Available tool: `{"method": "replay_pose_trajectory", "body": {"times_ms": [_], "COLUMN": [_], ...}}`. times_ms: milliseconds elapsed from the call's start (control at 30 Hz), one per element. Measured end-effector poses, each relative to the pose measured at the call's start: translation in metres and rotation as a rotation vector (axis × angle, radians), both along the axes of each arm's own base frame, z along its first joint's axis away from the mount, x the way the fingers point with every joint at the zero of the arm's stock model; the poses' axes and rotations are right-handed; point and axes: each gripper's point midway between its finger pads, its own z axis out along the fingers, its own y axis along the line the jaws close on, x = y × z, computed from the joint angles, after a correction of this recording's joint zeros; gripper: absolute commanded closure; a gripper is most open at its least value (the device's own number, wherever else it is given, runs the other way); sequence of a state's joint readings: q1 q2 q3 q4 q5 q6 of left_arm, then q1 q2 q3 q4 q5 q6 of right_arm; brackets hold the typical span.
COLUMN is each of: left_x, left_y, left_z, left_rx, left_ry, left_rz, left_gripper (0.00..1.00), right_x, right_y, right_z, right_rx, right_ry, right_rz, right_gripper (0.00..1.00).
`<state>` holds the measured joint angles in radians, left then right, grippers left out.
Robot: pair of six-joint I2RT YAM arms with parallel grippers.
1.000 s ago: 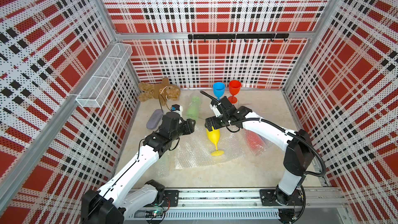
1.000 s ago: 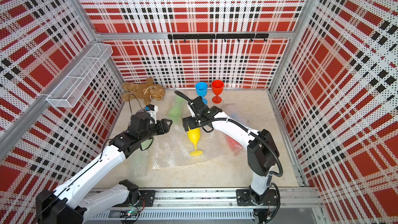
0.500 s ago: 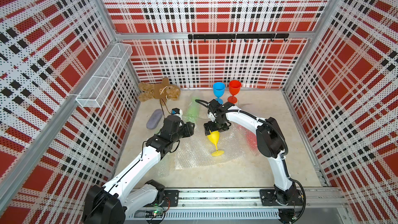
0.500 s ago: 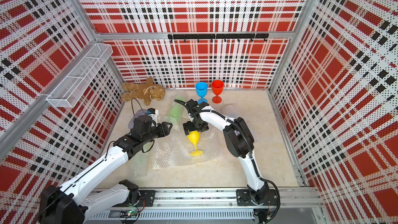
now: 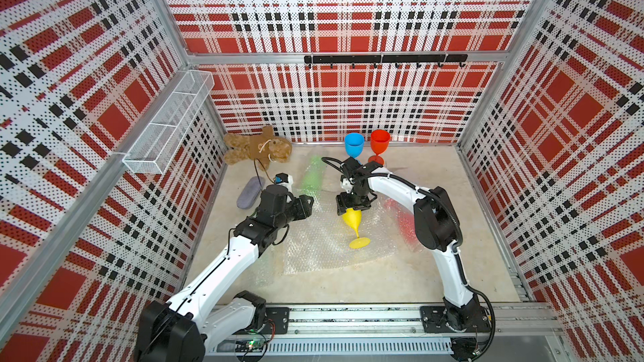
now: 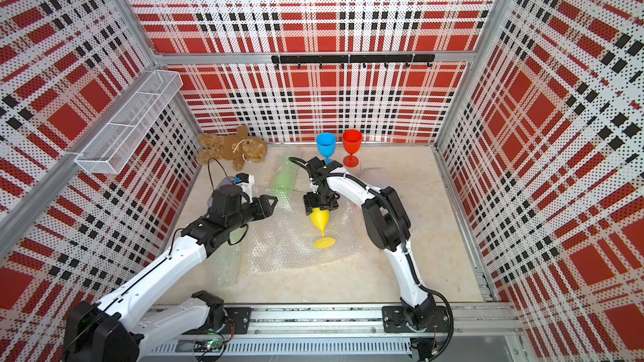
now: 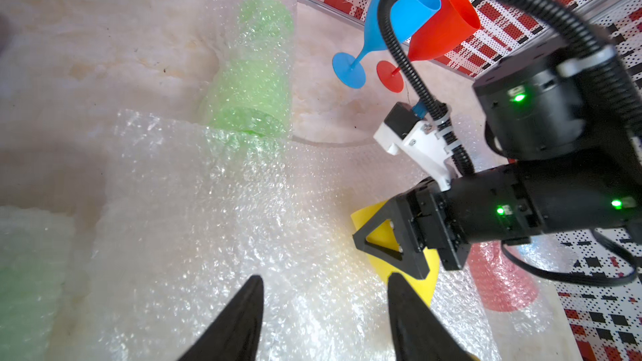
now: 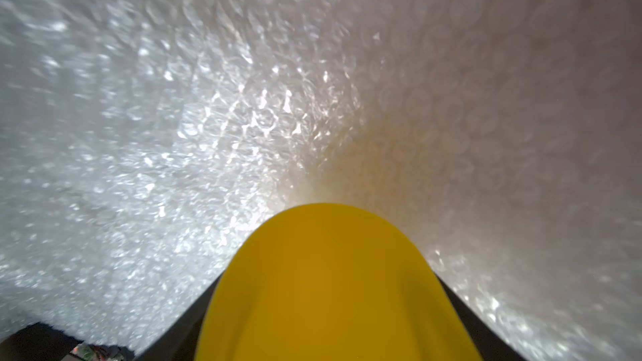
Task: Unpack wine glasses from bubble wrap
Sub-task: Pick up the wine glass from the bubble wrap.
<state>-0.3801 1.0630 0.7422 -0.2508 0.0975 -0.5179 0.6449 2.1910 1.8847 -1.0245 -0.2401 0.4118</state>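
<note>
We count three bare goblets (image 5: pixel 354 144), three wrapped rolls (image 5: pixel 312 177). The yellow one (image 5: pixel 352 220) lies foot toward 6 o'clock, right gripper (image 5: pixel 353 205) clasping its bowl. The left gripper (image 5: pixel 308 203) gapes empty.

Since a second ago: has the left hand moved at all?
No. The left hand sits in the same spot in both top views, open above the bubble wrap, no nearer to or farther from the grey pouch beside it.

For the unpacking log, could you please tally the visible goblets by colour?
Blue goblet: 1, unwrapped
Red goblets: 2, one unwrapped, one wrapped
Green goblets: 2, both wrapped
Yellow goblet: 1, unwrapped
Total: 6
</note>
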Motion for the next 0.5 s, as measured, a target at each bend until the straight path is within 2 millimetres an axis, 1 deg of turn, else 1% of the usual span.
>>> {"method": "replay_pose_trajectory", "body": {"times_ms": [67, 100, 133, 167, 233, 267, 333, 400, 467, 500], "left_x": [0.000, 0.000, 0.000, 0.000, 0.001, 0.001, 0.000, -0.004, -0.010, -0.015], "left_y": [0.000, 0.000, 0.001, 0.001, 0.000, -0.001, -0.006, -0.015, -0.029, -0.039], "left_z": [0.000, 0.000, 0.000, 0.000, 0.001, 0.001, 0.002, 0.002, 0.004, 0.008], "left_rx": [0.000, -0.001, 0.000, -0.001, -0.005, -0.011, -0.031, -0.055, -0.074, -0.087], "left_ry": [0.000, 0.000, -0.001, -0.001, -0.004, -0.007, -0.010, -0.011, -0.018, -0.028], "left_rz": [0.000, 0.001, 0.002, 0.002, -0.001, -0.006, -0.032, -0.071, -0.117, -0.153], "left_gripper": [0.41, 0.40, 0.40, 0.40, 0.37, 0.36, 0.30, 0.27, 0.25, 0.24], "right_x": [0.003, 0.004, 0.005, 0.005, 0.003, 0.003, 0.003, 0.003, 0.003, 0.004], "right_y": [0.002, 0.002, 0.002, 0.002, 0.000, 0.000, 0.001, 0.004, 0.009, 0.012], "right_z": [0.024, 0.039, 0.058, 0.073, 0.114, 0.130, 0.165, 0.188, 0.199, 0.201], "right_rx": [0.045, 0.076, 0.116, 0.146, 0.231, 0.267, 0.359, 0.439, 0.506, 0.536], "right_ry": [-0.065, -0.108, -0.166, -0.206, -0.323, -0.369, -0.474, -0.538, -0.569, -0.575], "right_rz": [-0.001, -0.002, -0.003, -0.004, -0.006, -0.006, -0.013, -0.021, -0.030, -0.033], "right_gripper": [0.23, 0.23, 0.24, 0.24, 0.25, 0.26, 0.27, 0.27, 0.28, 0.28]}}
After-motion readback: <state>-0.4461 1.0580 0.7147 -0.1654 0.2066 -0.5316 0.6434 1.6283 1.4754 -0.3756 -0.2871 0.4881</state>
